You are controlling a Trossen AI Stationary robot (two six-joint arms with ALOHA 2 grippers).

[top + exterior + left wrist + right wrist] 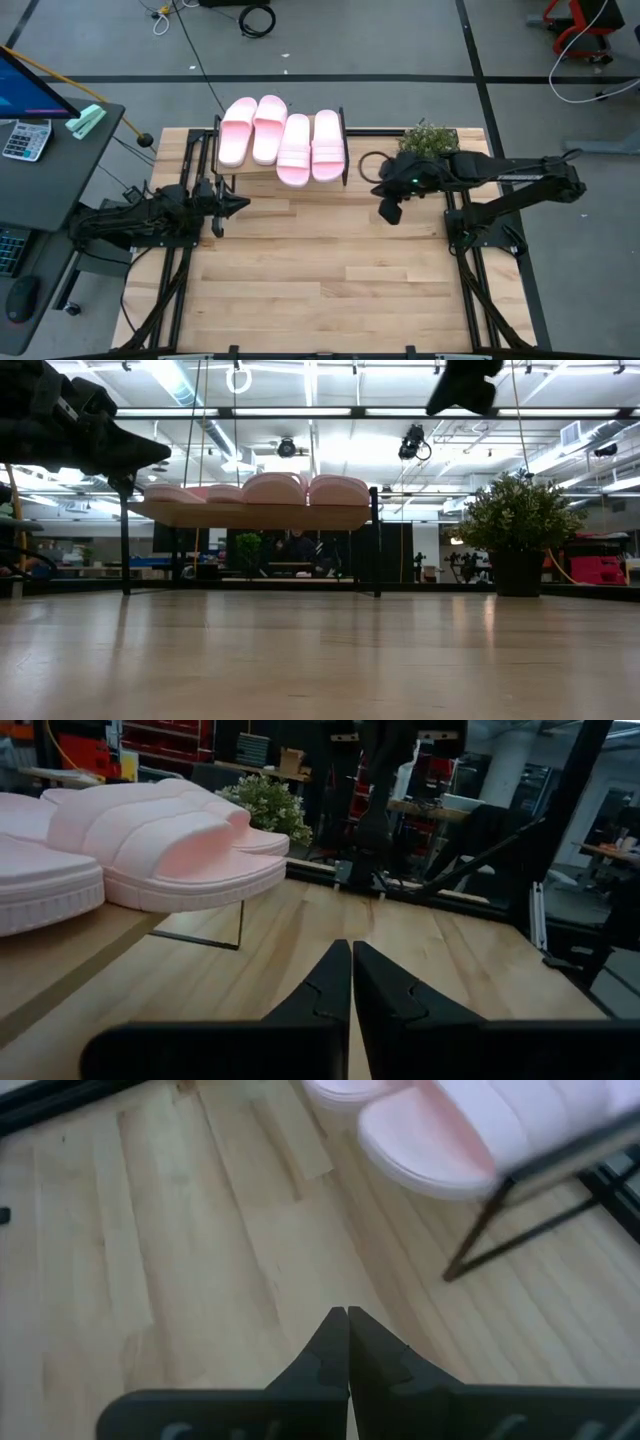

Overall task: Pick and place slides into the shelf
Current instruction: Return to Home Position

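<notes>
- My left end effector (pixel 236 205) hangs over the bench (pixel 320 280), just in front of the shelf's left corner. Its fingers are pressed together with nothing between them; the left wrist view shows the two tips (pixel 351 946) meeting in a thin seam.
- My right end effector (pixel 388 211) hangs off the shelf's right end, raised above the wood. It is also closed and empty, and the right wrist view shows its tips (pixel 347 1312) touching over bare planks.
- The shelf (pixel 250 515) stands at the back of the bench, left of centre, on thin black legs.
- All four pink slides (pixel 293 150) lie side by side on the shelf's wooden top, soles down, each close to the one next to it.
- From above, the two slides on the right sit nearer the front than the two on the left.
- In the left wrist view the slides beyond the nearest one jut out past the edge of the plank.
- A small potted plant (pixel 430 138) stands at the back right, close to my right arm and apart from the shelf.
</notes>
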